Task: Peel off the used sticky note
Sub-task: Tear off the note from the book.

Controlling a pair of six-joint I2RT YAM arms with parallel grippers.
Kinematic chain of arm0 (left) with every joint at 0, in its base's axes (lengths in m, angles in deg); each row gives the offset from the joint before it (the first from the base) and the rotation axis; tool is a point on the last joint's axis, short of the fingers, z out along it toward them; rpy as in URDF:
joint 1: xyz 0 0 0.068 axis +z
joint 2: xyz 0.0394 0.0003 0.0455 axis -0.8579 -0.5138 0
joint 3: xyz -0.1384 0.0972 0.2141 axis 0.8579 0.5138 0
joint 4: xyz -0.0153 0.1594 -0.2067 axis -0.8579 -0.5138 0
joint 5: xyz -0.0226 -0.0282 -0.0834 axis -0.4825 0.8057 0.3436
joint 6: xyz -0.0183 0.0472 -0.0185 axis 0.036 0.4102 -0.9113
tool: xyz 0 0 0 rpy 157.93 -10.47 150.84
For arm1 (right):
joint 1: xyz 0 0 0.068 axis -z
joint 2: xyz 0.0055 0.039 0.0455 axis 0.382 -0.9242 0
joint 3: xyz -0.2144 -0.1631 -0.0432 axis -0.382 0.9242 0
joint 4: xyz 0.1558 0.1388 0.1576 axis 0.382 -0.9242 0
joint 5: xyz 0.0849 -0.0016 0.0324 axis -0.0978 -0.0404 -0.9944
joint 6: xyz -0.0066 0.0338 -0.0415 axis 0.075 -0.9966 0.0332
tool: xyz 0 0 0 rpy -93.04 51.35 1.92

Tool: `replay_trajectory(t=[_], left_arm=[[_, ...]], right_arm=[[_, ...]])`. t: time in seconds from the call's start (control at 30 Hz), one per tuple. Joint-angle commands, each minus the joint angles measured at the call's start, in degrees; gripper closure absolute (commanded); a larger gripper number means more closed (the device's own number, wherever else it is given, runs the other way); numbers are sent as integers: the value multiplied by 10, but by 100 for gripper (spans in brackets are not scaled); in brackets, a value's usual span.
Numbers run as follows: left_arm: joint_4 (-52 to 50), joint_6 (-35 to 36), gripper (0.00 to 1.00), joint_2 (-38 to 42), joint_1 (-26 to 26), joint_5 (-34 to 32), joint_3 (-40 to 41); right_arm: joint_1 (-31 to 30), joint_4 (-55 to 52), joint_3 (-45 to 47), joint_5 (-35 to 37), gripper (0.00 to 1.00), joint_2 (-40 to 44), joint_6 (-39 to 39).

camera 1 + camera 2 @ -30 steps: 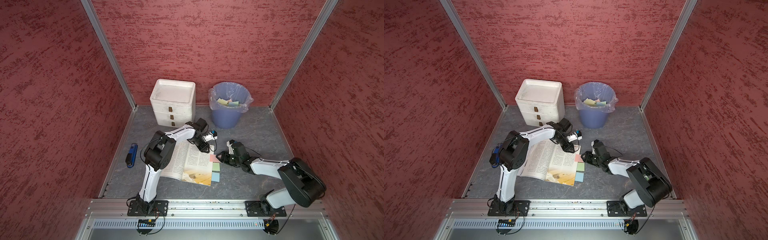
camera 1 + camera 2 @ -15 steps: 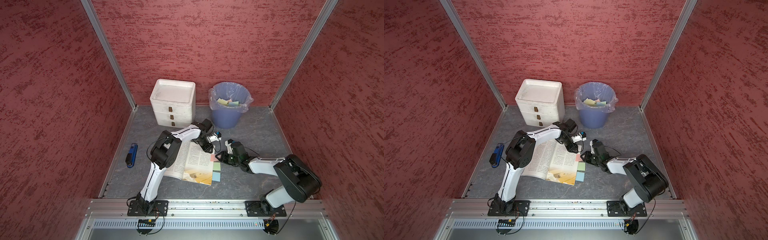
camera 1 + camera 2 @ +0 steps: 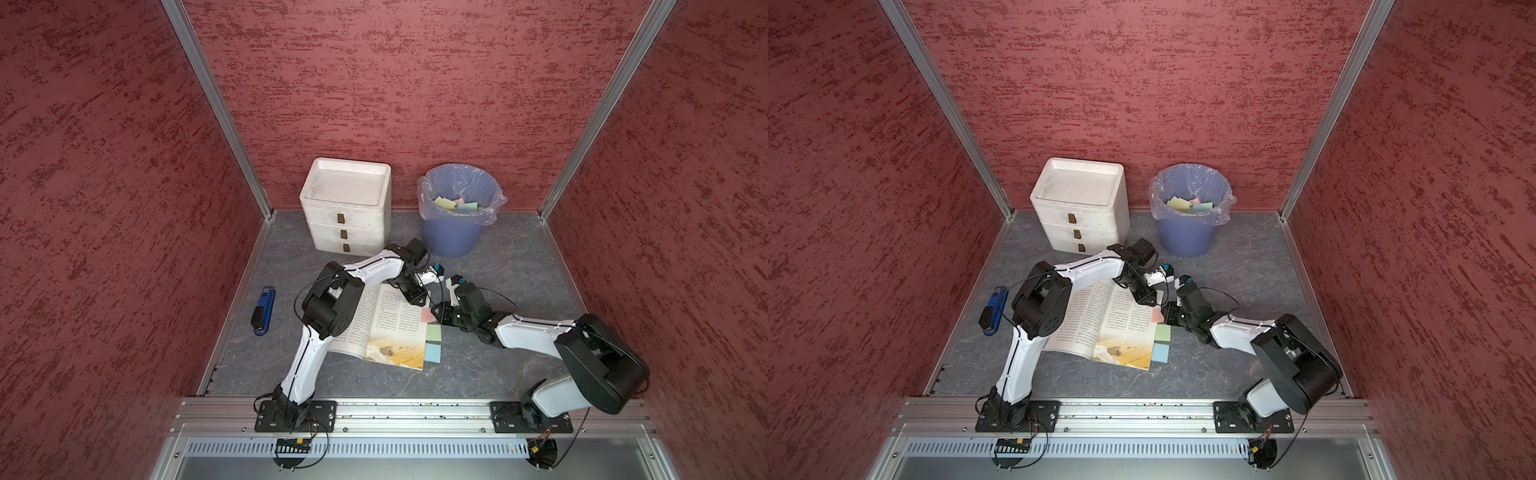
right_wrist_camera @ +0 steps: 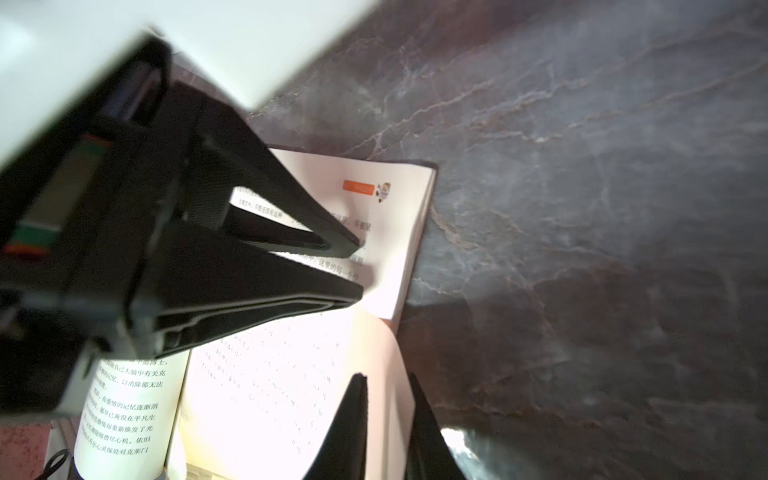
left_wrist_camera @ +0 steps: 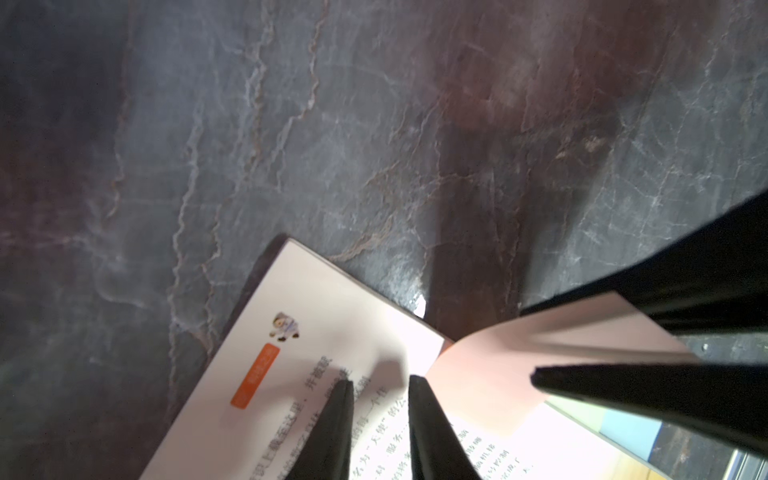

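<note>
Altogether three sticky notes (image 3: 433, 332), one book (image 3: 386, 324); right tool (image 4: 386, 378) closes on pink note (image 5: 490, 365).

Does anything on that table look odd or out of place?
The pink note at the edge of the book is curled up off the page, between the right tool's closing fingers, while the green note and blue note beside it lie flat.

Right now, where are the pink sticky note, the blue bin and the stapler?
pink sticky note (image 3: 426, 315): in a top view, its flat middle.
blue bin (image 3: 451, 239): in a top view, its outer wall.
stapler (image 3: 263, 310): in a top view, its body's middle.
</note>
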Motion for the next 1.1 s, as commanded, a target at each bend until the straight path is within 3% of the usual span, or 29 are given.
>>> replay_trajectory(t=[0.0, 0.17, 0.53, 0.83, 0.97, 1.07], left_arm=[[13, -6, 74, -39, -6, -39, 18], [9, -6, 74, -40, -6, -38, 17], [-7, -2, 74, -54, -3, -40, 5], [-14, -1, 74, -48, 1, -34, 3], [-36, -2, 73, -22, 8, 6, -3], [-57, -3, 71, 24, 23, 55, -2]], right_arm=[[-17, -25, -4, 59, 84, 11, 30], [-46, -23, -5, 82, 94, 11, 54], [-107, 56, 39, 84, 100, 70, 113], [-148, 25, 31, 81, 100, 81, 132], [-156, -20, 30, 59, 100, 142, 123], [-156, -116, 12, 53, 100, 218, 118]])
